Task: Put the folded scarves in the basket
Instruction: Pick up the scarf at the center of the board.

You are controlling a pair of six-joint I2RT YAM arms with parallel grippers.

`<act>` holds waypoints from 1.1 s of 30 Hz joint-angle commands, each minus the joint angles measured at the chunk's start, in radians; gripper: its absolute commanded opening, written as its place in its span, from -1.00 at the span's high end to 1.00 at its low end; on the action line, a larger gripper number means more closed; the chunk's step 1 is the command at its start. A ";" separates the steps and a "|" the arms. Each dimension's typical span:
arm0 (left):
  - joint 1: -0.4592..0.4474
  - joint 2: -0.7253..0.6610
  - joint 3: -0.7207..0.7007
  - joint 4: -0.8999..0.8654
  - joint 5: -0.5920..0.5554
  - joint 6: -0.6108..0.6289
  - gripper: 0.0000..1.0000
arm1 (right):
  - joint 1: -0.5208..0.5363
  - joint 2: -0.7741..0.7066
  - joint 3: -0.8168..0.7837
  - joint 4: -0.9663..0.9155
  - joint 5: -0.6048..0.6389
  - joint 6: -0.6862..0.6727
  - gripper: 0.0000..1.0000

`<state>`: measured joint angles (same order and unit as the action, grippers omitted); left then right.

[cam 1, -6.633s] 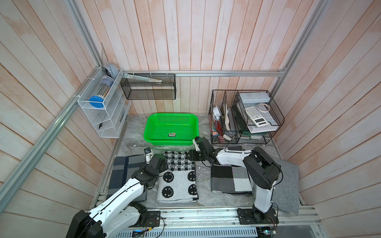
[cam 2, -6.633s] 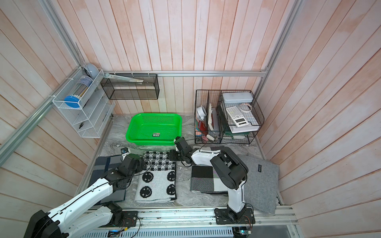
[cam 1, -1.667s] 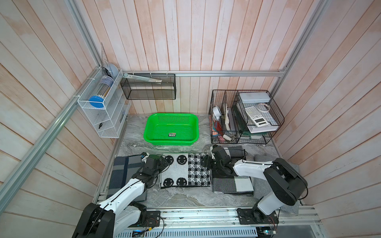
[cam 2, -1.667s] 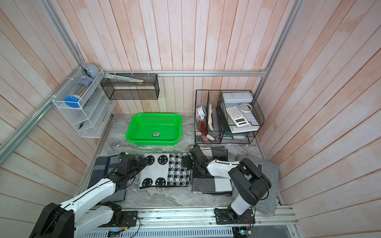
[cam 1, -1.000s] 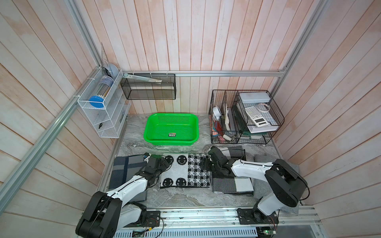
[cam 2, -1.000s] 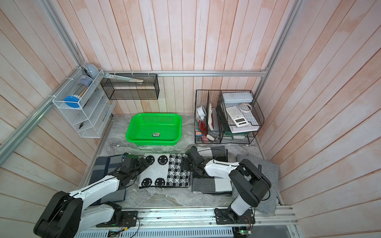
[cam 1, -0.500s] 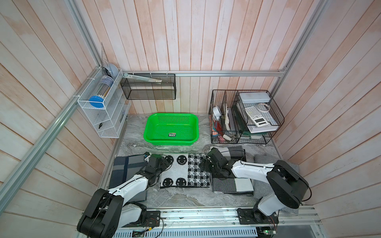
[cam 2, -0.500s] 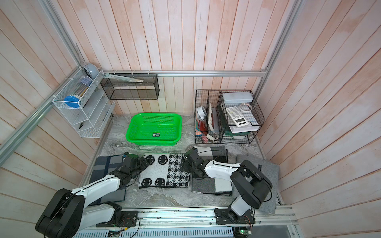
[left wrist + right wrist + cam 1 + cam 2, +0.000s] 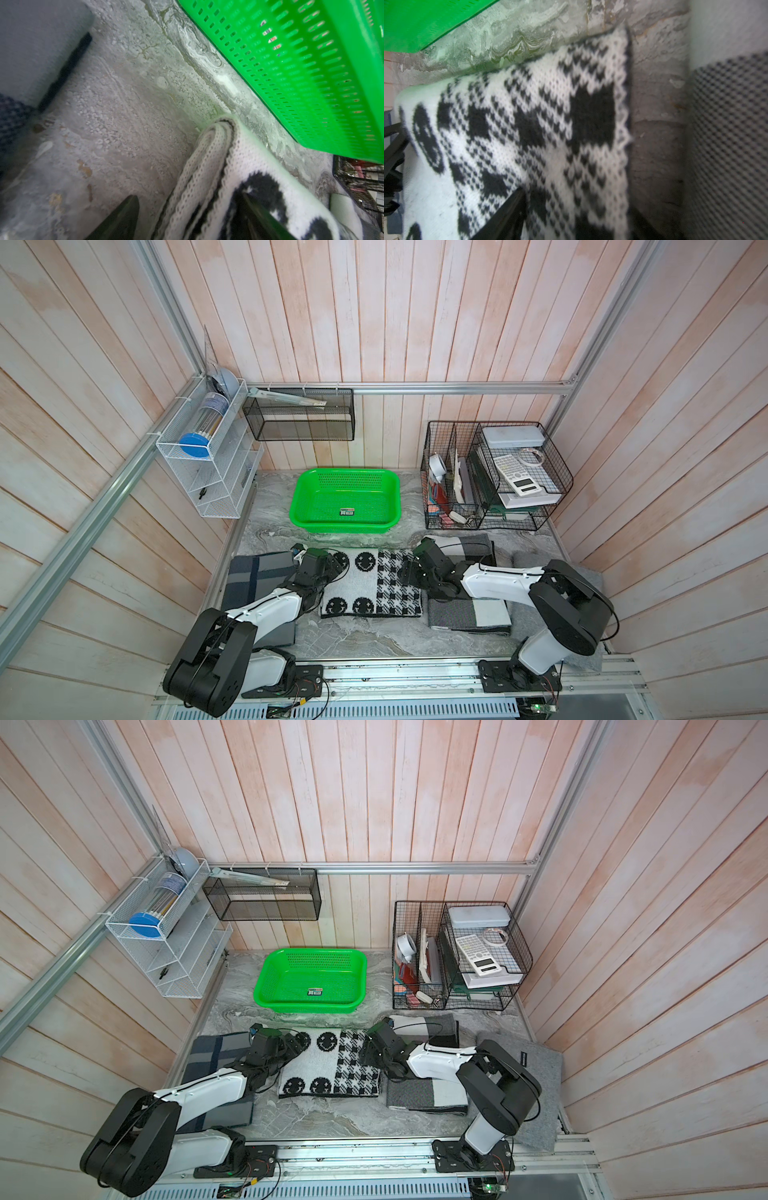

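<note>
The folded scarf (image 9: pixel 372 589) (image 9: pixel 328 1065), black and white with smiley faces and houndstooth, lies flat on the marble table in front of the basket. The bright green basket (image 9: pixel 345 526) (image 9: pixel 309 1006) has only a small label inside. My left gripper (image 9: pixel 332 568) (image 9: pixel 187 218) is at the scarf's (image 9: pixel 218 166) left end, open; one finger lies on the knit, the other on the table beside the layered edge. My right gripper (image 9: pixel 409 572) (image 9: pixel 577 220) is open at the right end, with the scarf's (image 9: pixel 529 124) houndstooth edge between its fingers.
A dark plaid cloth (image 9: pixel 257 580) lies left of the scarf. A grey and white blanket (image 9: pixel 469 610) and a grey felt mat (image 9: pixel 582 580) lie to the right. A black wire organiser (image 9: pixel 494 477), a black mesh shelf (image 9: pixel 299 418) and a white wire rack (image 9: pixel 203 464) line the back and left wall.
Since several seconds ago the scarf has been turned to lie crosswise. Over the last second both grippers have edged onto its ends and the left one's jaws have narrowed.
</note>
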<state>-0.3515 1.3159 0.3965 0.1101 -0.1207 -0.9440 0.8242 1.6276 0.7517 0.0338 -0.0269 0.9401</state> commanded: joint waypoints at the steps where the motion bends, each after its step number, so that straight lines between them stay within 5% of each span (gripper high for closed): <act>1: 0.003 0.065 -0.038 -0.098 0.060 -0.016 -0.43 | 0.012 0.034 -0.030 -0.009 -0.037 0.011 -0.13; 5: 0.002 0.072 -0.056 -0.049 0.095 -0.010 0.05 | 0.012 0.039 -0.050 0.052 -0.072 0.009 0.32; 10: 0.003 0.021 -0.077 -0.027 0.113 -0.019 0.97 | 0.021 0.027 -0.040 0.072 -0.103 -0.029 1.00; 26: 0.002 -0.621 -0.076 -0.224 0.064 0.047 1.00 | 0.073 -0.254 -0.046 0.119 -0.039 -0.128 1.00; 33: 0.002 -0.599 0.054 -0.280 0.016 0.115 1.00 | 0.072 -0.308 0.037 0.061 0.033 -0.166 1.00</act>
<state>-0.3477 0.6937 0.3744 -0.1543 -0.0654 -0.8867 0.8906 1.3357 0.7307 0.1112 -0.0601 0.8051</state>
